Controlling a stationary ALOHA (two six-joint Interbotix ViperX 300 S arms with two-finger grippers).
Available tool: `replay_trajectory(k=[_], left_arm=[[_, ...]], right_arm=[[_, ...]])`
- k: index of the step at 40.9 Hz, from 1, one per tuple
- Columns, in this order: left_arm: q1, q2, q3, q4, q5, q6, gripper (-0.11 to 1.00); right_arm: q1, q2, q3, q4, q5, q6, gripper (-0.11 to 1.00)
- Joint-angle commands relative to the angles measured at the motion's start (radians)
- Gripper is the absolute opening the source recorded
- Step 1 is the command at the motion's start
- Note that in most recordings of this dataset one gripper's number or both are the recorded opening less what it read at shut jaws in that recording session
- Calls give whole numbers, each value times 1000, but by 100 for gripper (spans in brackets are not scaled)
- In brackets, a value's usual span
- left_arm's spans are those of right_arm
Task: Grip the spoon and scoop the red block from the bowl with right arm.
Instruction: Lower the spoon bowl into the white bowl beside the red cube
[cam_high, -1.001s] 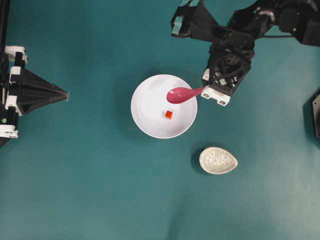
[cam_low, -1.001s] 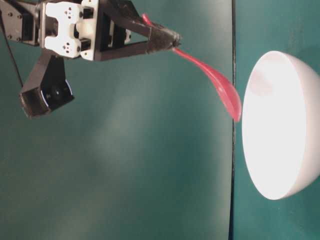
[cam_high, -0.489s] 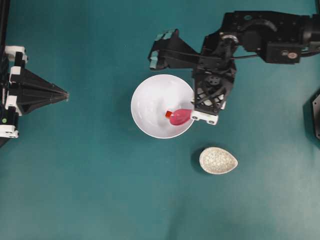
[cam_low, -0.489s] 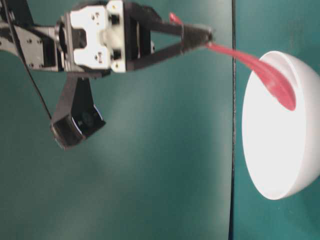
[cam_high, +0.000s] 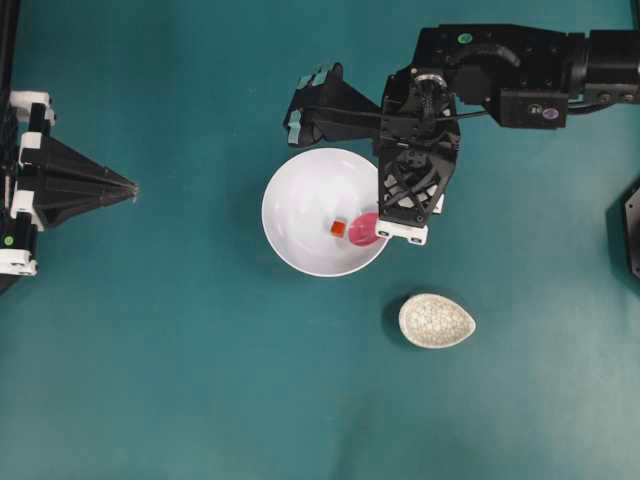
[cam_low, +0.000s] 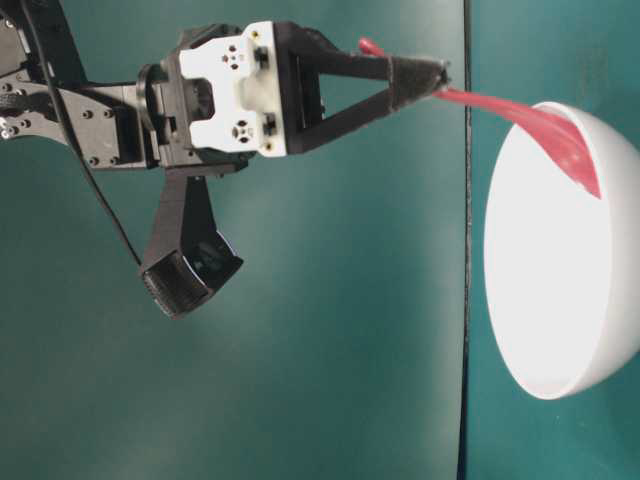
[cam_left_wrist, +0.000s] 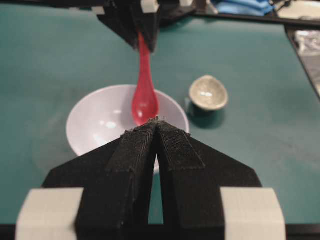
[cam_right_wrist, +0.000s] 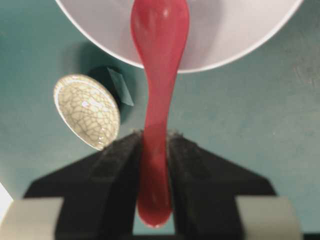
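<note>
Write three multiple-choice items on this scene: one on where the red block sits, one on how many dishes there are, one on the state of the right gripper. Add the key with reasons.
1. Where is the tiny red-orange cube?
A. inside the large white round bowl
B. in the small speckled oval dish
C. on the teal table

2. How many dishes stand on the table?
A. one
B. two
C. three

3. What is the right gripper doing?
A. hanging open and empty
B. clamped on the bowl's rim
C. shut on the handle of the glossy pink plastic spoon

Key: 1 A, the overhead view shows the cube on the bowl's floor beside the spoon's scoop. 2 B, only the bowl and the speckled dish appear. 3 C, the right wrist view shows the handle pinched between the jaws.
</note>
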Motion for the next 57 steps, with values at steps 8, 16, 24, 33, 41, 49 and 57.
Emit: replay_trajectory(k=[8,16,24,33,41,49,57], left_arm=[[0,6,-18,3,-5,2,0],[-2,5,-17,2,-5,2,0],[-2,6,-18,3,-5,2,0],[0,6,-18,2,-5,3,0],[0,6,-17,3,-5,3,0],[0,6,-18,2,-5,3,0],[0,6,-18,2,-5,3,0]], right_arm=[[2,-3,-26,-8,-17,-5,23],[2,9,-26,-11,-26,-11,23],[2,23,-26,-15,-48,-12,23],[2,40,-26,-15,-97,-14,23],[0,48,-26,-15,-163,-14,23],[2,48,-25,-15,-229,-12,23],[2,48,-21,-14,-281,-11,23]])
